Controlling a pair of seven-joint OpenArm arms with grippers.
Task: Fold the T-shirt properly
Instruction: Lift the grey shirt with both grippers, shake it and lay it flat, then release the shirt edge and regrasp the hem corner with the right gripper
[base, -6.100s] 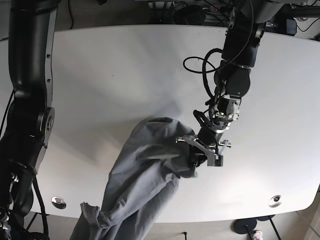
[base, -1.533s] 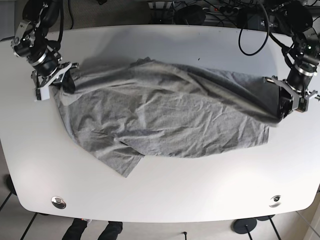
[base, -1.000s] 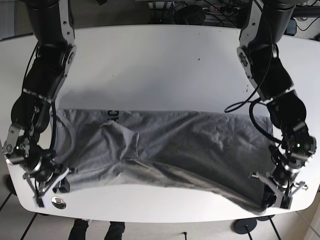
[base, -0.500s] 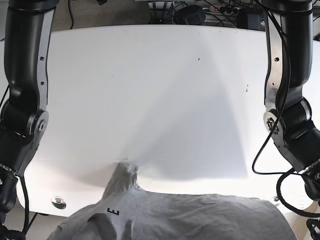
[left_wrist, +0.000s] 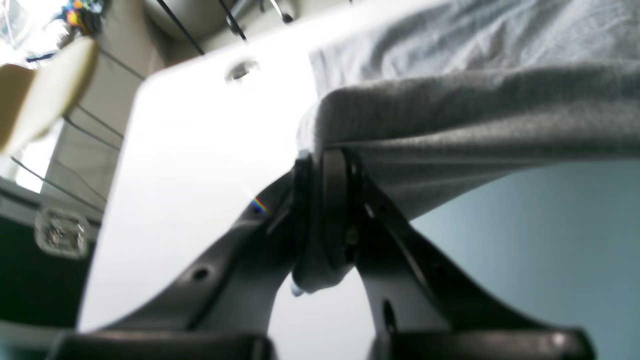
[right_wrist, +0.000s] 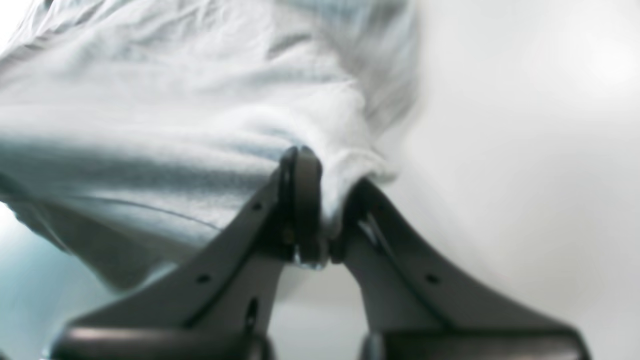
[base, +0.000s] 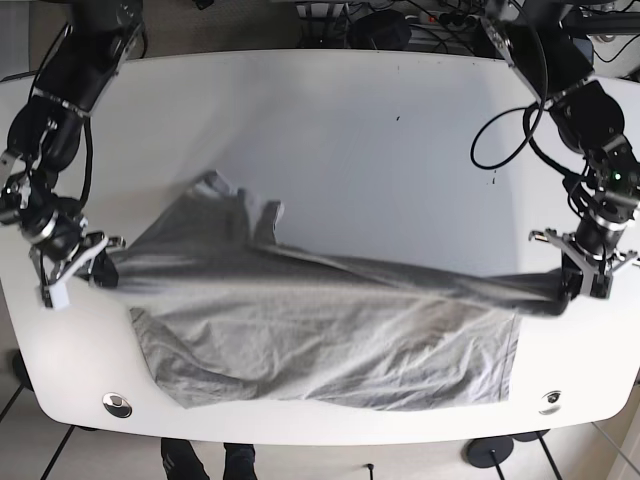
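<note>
The grey T-shirt (base: 320, 330) lies wrinkled across the front half of the white table (base: 330, 140), pulled taut into a ridge between both arms. On the base view's right, my left gripper (base: 585, 275) is shut on the shirt's right end. The left wrist view shows its fingers (left_wrist: 335, 200) clamped on a bunched fold of the T-shirt (left_wrist: 475, 100). On the base view's left, my right gripper (base: 85, 260) is shut on the shirt's left end. In the blurred right wrist view, its fingers (right_wrist: 305, 200) pinch the T-shirt (right_wrist: 175, 125).
Two round metal grommets (base: 117, 404) (base: 550, 402) sit near the table's front corners. Cables and gear (base: 400, 20) lie beyond the back edge. The shirt's lower hem runs close to the front edge.
Half a second ago the shirt hung low past the front edge. Now both grippers have carried it back over the table, and it lies spread between them.
</note>
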